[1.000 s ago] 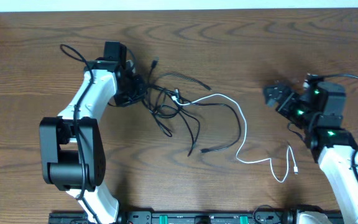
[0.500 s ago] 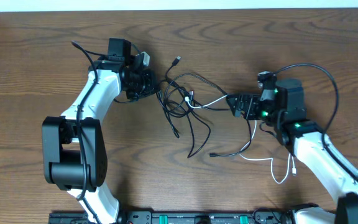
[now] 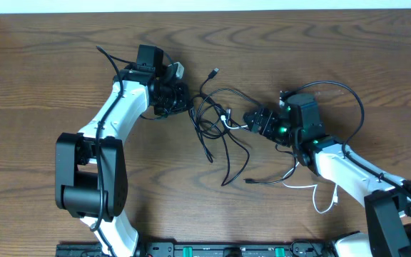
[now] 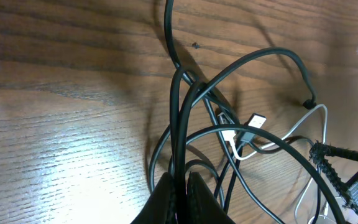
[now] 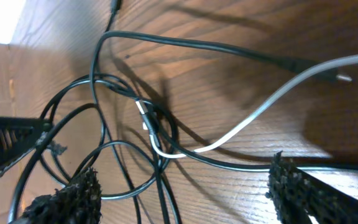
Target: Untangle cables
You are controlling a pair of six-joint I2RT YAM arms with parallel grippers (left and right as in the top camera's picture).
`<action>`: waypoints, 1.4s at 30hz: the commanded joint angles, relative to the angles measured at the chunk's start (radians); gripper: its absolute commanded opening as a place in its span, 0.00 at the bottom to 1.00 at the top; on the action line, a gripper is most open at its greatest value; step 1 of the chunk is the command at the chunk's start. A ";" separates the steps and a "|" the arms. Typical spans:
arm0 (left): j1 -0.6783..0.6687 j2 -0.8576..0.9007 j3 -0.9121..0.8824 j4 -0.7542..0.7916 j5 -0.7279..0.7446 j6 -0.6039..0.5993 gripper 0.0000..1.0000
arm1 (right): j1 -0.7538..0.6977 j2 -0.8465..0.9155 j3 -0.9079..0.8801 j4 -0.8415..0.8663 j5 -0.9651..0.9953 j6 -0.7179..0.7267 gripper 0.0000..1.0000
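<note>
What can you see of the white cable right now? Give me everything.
The white cable is a thin, smooth-looking cord lying slack on the wooden table. One end, with a small white plug, sits inside the knot of black cables and crosses several of them. From there it runs to the right claw and lies before its spread fingers, not gripped. It passes out of sight under that arm, then curls near the table's front edge. That end is too small to make out.
</note>
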State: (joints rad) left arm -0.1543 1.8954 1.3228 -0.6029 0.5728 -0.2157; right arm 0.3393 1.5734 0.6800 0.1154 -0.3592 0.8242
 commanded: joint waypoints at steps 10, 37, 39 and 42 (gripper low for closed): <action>-0.010 -0.020 0.016 -0.009 -0.008 0.017 0.08 | 0.067 0.063 0.012 -0.026 0.205 0.209 0.76; -0.011 -0.020 0.016 -0.013 -0.043 0.017 0.08 | 0.040 0.115 0.012 0.161 -0.010 0.264 0.70; -0.011 -0.020 0.016 -0.013 -0.043 0.017 0.08 | 0.040 0.115 0.012 0.154 0.040 0.262 0.70; -0.011 -0.020 0.016 -0.013 -0.043 0.017 0.07 | 0.041 0.115 0.012 0.095 0.123 0.259 0.71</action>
State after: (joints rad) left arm -0.1612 1.8954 1.3228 -0.6106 0.5430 -0.2115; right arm 0.3836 1.6806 0.6807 0.2455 -0.3237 1.0771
